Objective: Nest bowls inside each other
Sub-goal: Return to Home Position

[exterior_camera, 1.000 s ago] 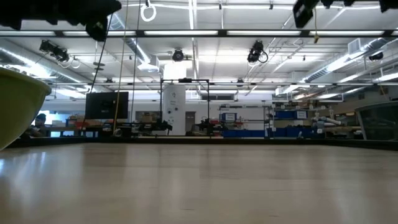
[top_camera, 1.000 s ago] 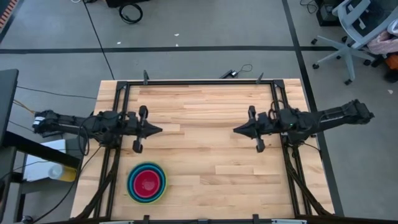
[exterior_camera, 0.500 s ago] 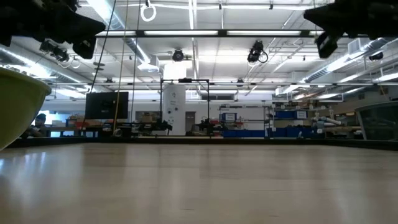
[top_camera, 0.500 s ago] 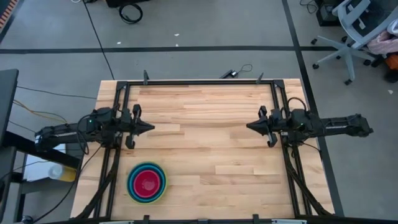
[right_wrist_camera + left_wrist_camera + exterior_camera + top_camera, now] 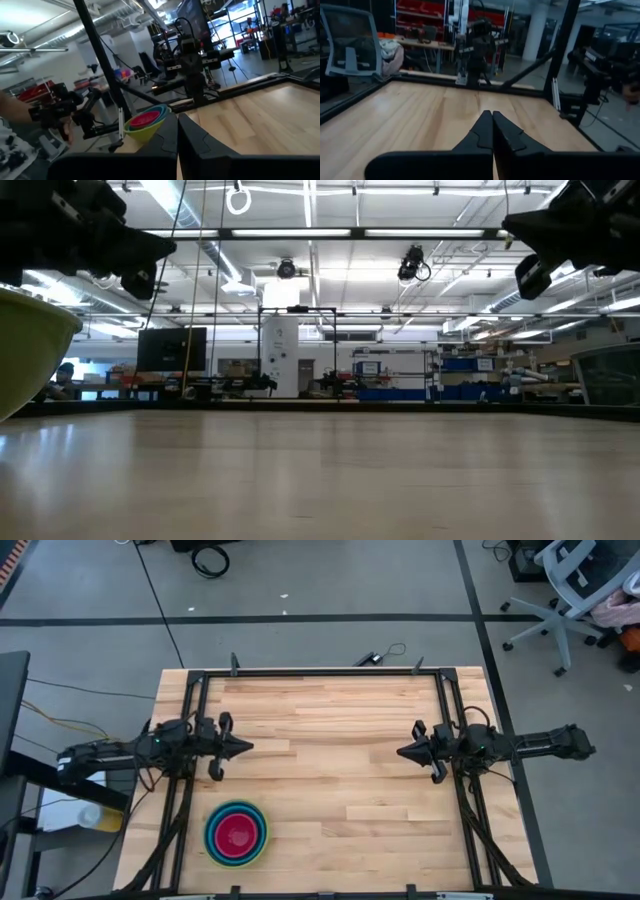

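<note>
The bowls (image 5: 237, 833) stand nested in one stack on the wooden table's near left part. The magenta-pink one is innermost, with green and blue rims around it and the yellow-green one outermost (image 5: 146, 124). That outer wall shows at the low view's left edge (image 5: 30, 350). My left gripper (image 5: 248, 747) hangs shut above the table's left side, pointing level toward the middle and well clear of the stack. My right gripper (image 5: 400, 752) hangs shut above the right side, facing it. The fingers meet in both wrist views (image 5: 492, 120) (image 5: 177, 122), with nothing between them.
A black frame (image 5: 320, 671) runs along the table's far, left and right edges. Bare wood (image 5: 330, 790) lies between the two grippers. An office chair (image 5: 575, 580) stands on the floor beyond the far right corner. A person's hand (image 5: 65, 131) shows beyond the table.
Both arms have folded back and sunk lower over the table. My right gripper has drawn toward the table's right edge, and my left gripper has drawn slightly toward the left edge. Both have stayed shut. The stack of bowls has not moved.
</note>
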